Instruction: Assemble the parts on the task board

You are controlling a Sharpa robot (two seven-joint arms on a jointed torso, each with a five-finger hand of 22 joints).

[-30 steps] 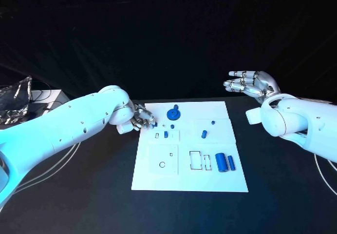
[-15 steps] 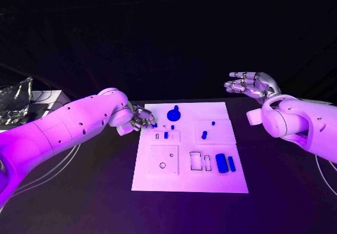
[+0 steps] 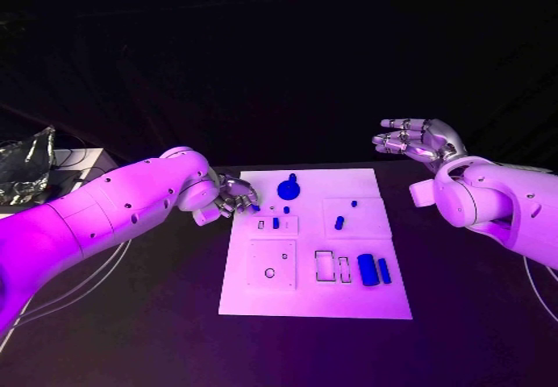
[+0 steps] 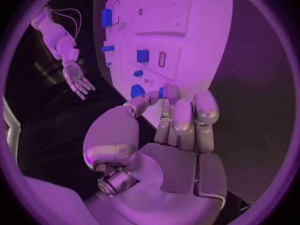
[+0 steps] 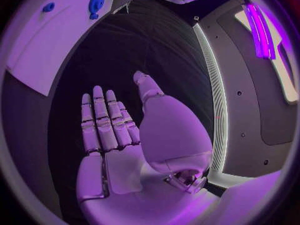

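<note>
- A black tabletop (image 3: 139,322) carries the white task board (image 3: 314,302) at its middle, under a dark backdrop; a crumpled silvery sheet (image 3: 26,165) sits off the far left corner.
- Small blue parts lie on the task board: a round gear-like piece (image 3: 287,189) near the far edge, a short peg (image 3: 339,222) right of centre, and two cylinders (image 3: 373,269) side by side beside rectangular slots.
- The left hand (image 3: 236,196) rests at the board's far left edge, fingers (image 4: 182,116) curled in together just beside a small blue piece (image 3: 256,208); whether they grip it cannot be told.
- The right hand (image 3: 416,139) hangs well apart beyond the board's far right corner, fingers (image 5: 103,120) spread, holding nothing.
</note>
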